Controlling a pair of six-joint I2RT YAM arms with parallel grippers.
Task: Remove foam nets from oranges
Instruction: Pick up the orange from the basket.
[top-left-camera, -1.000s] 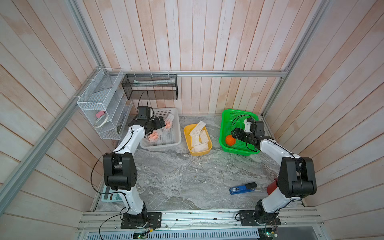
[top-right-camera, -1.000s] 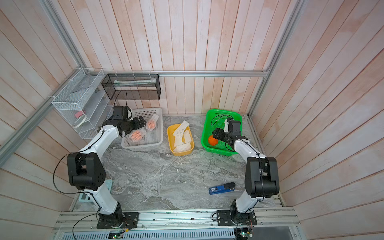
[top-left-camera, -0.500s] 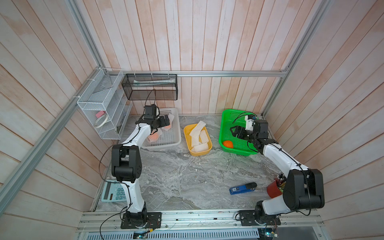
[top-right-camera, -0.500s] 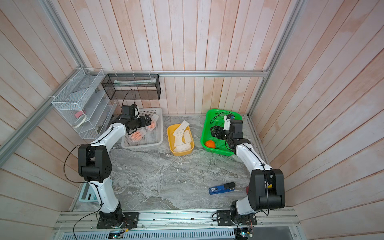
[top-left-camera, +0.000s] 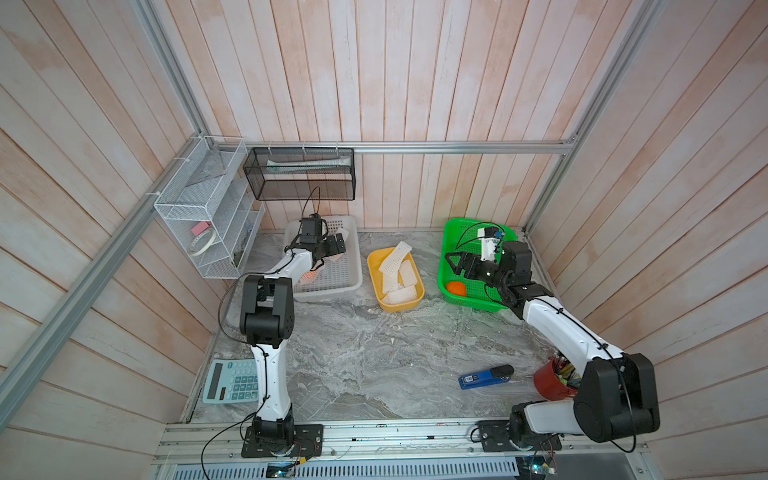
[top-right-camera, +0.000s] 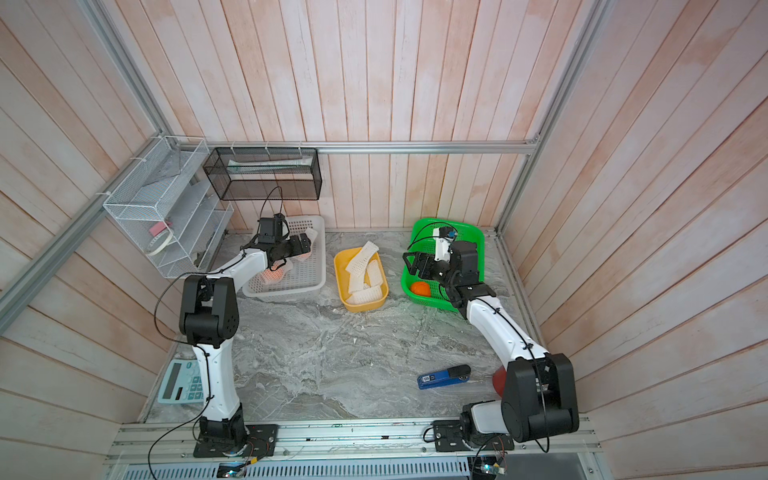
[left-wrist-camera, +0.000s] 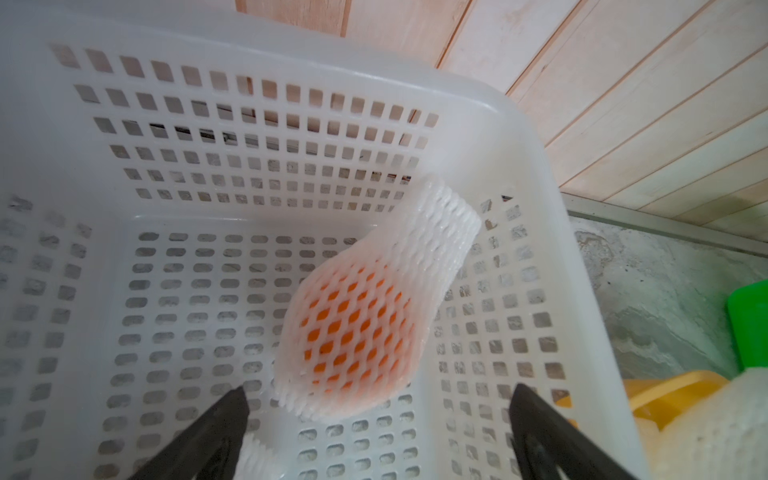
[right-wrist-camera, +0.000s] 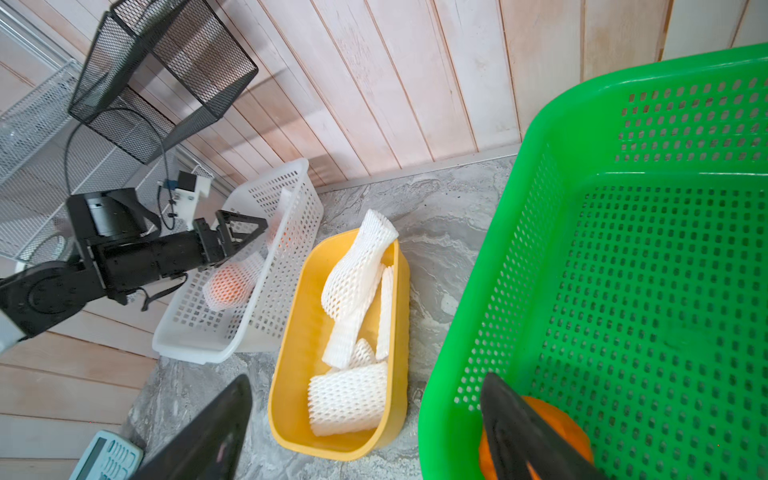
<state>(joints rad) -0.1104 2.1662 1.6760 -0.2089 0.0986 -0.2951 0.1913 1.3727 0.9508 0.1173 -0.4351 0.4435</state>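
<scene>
In the white basket (top-left-camera: 332, 286) lies an orange in a foam net (left-wrist-camera: 353, 328), and my left gripper (left-wrist-camera: 379, 392) hovers open just above it, touching nothing. A second netted orange (top-left-camera: 309, 276) shows under that arm, also in the basket. A bare orange (top-left-camera: 456, 288) rests in the near left corner of the green basket (top-left-camera: 478, 303). Above that basket's left rim my right gripper (top-left-camera: 455, 264) stands open and empty; in the right wrist view one finger partly hides the orange (right-wrist-camera: 573, 432). Several empty foam nets (top-left-camera: 397, 270) lie in the yellow tub (top-left-camera: 399, 307).
A calculator (top-left-camera: 230, 380) lies at the front left. A blue stapler (top-left-camera: 484, 376) and a red cup (top-left-camera: 550, 380) sit at the front right. A white wire shelf (top-left-camera: 208, 208) and a black mesh basket (top-left-camera: 299, 174) hang on the back left walls.
My left gripper has moved toward the back right of the white basket. My right gripper has drawn up and back from the bare orange, which stays in the green basket.
</scene>
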